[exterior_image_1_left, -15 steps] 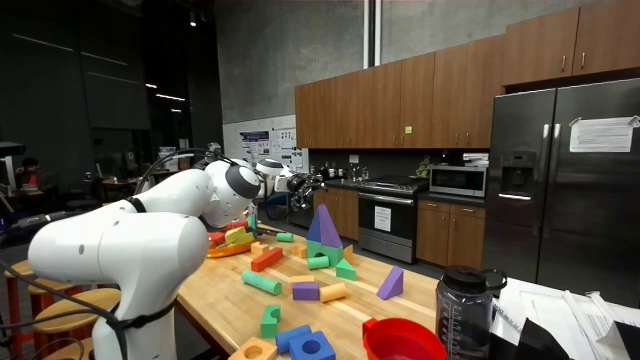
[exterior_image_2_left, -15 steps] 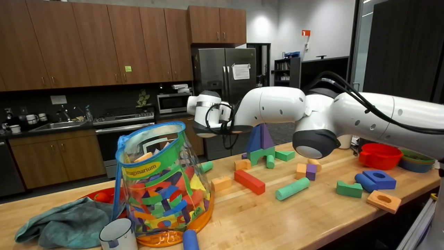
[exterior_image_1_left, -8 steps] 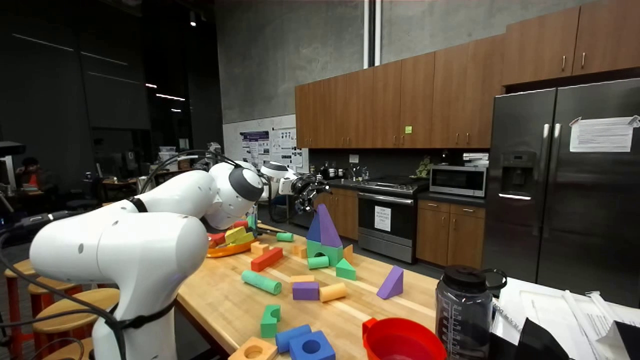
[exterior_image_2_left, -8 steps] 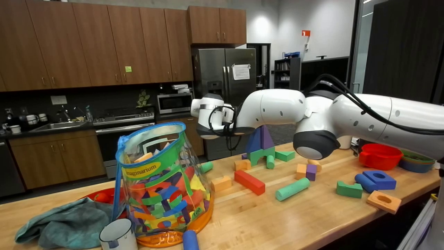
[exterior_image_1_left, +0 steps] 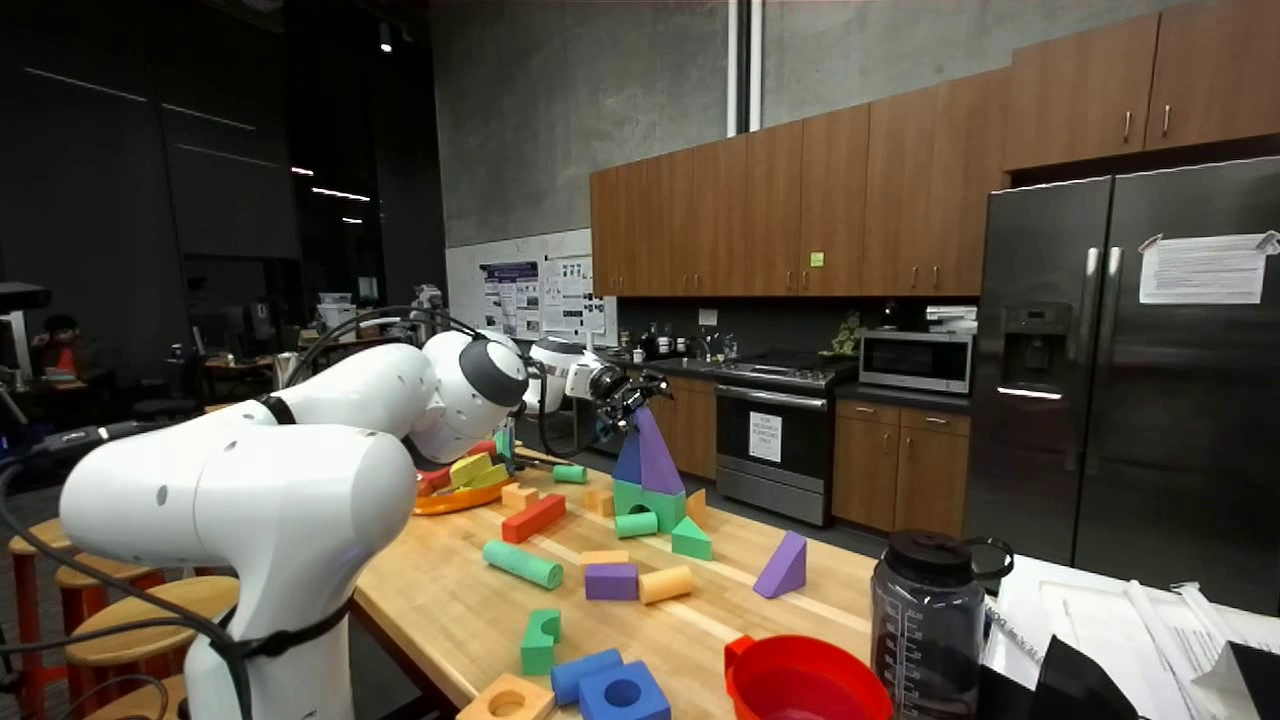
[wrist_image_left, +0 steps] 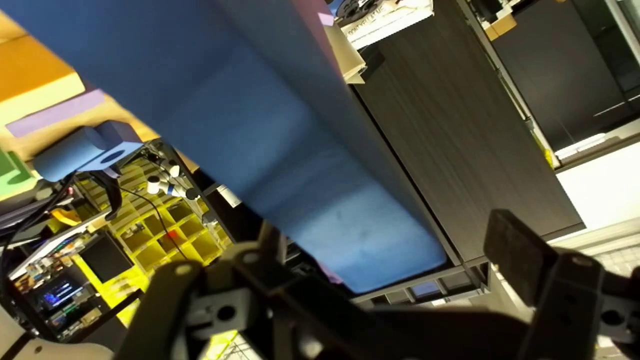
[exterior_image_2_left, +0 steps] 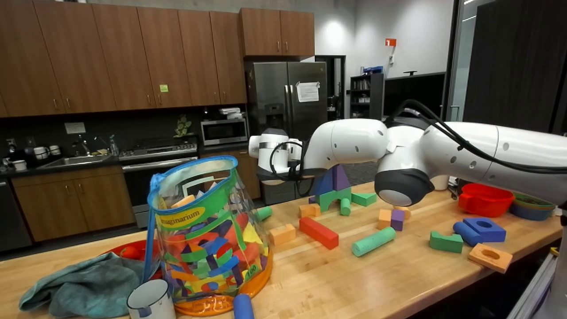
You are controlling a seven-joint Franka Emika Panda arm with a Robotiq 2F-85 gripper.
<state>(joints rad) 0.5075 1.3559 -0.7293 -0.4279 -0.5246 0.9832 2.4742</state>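
My jaws wide by a blue block (wrist_image_left: 280, 145), purple block (exterior_image_1_left: 659, 458) alongside, green arch (exterior_image_1_left: 666, 506) beneath, green cylinder (exterior_image_1_left: 637, 525) at its opening

Looks like a kitchen inside a lab or office. Has brown wooden wall cabinets (exterior_image_1_left: 770, 220), a two-door stainless-steel refrigerator (exterior_image_1_left: 1150, 400), a black-and-steel oven (exterior_image_1_left: 798, 445) and a rectangular steel sink (exterior_image_2_left: 73, 161), plus a purple-and-white paper poster (exterior_image_1_left: 510, 285) and a dark, blue-lit monitor (wrist_image_left: 64, 296) beyond.
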